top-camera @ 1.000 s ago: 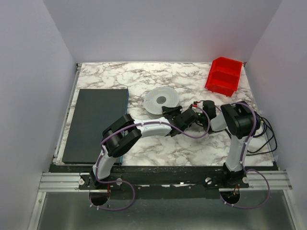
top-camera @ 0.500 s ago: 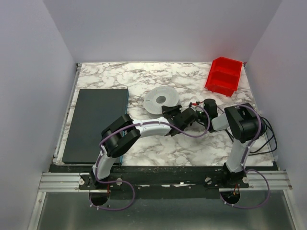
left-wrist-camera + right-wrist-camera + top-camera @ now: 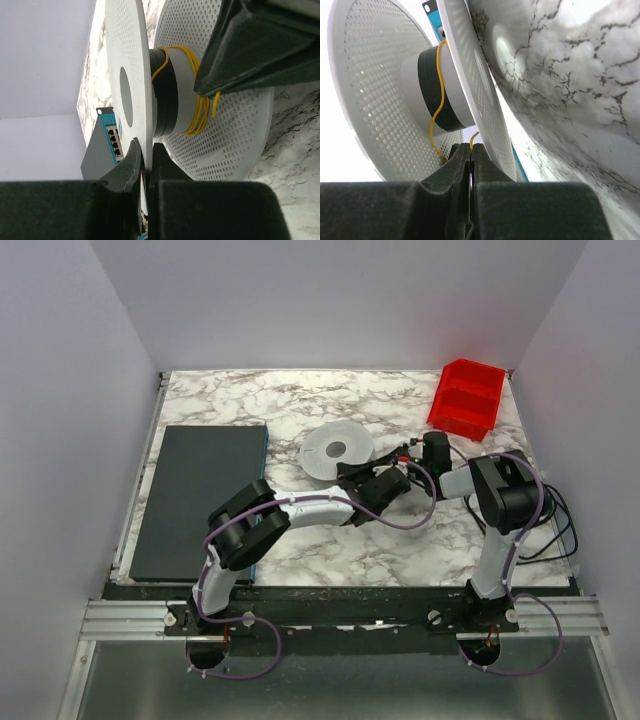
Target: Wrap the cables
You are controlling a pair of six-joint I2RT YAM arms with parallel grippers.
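Observation:
A white perforated spool [image 3: 337, 451] lies on the marble table. In the left wrist view my left gripper [image 3: 147, 157] is shut on the rim of one spool flange [image 3: 127, 75]. Thin yellow cable [image 3: 202, 107] is wound around the spool's black and white hub. In the right wrist view my right gripper [image 3: 471, 150] is shut on the yellow cable [image 3: 437, 107], which runs from the pads up over the hub between the two flanges. In the top view the left gripper [image 3: 352, 472] and the right gripper [image 3: 408, 452] sit at the spool's near right side.
A dark flat box [image 3: 200, 495] with a blue edge lies at the left of the table. A red bin [image 3: 466, 398] stands at the back right. Black cords [image 3: 556, 520] hang by the right arm's base. Purple hoses loop along both arms.
The right gripper has moved away from me and slightly up the table, toward the spool's right side. The left gripper has stayed at the spool.

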